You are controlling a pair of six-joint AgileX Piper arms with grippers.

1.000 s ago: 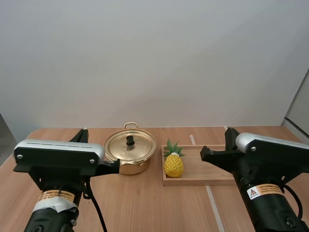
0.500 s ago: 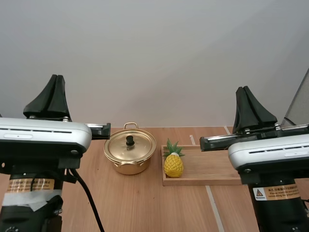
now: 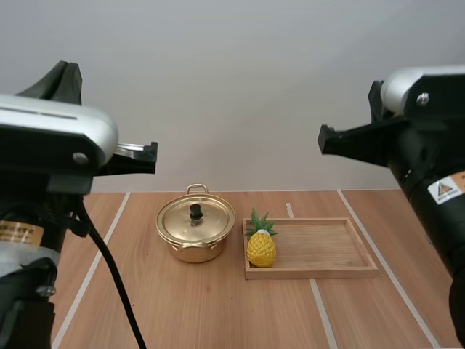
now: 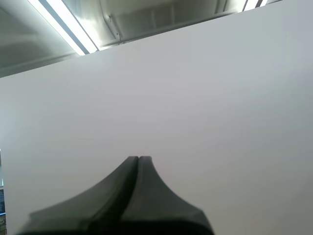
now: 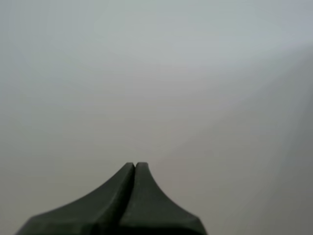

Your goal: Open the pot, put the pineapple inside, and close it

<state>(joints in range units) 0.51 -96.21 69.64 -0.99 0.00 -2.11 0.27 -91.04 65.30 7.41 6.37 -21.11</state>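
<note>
Gold lidded pot [image 3: 193,250], pineapple [image 3: 261,247] on tray [image 3: 327,251], label [image 3: 447,190] unreadable

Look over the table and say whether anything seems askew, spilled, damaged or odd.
Nothing stands out. The pot sits upright on the table with its lid squarely on. The pineapple stands upright at the tray's left end. Nothing is spilled. The left gripper and right gripper are shut, empty.

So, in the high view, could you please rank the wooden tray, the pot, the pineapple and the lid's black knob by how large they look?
Largest to smallest:
1. wooden tray
2. pot
3. pineapple
4. black knob
All sit about equally far from the camera, so nearness should not distort the order.
</note>
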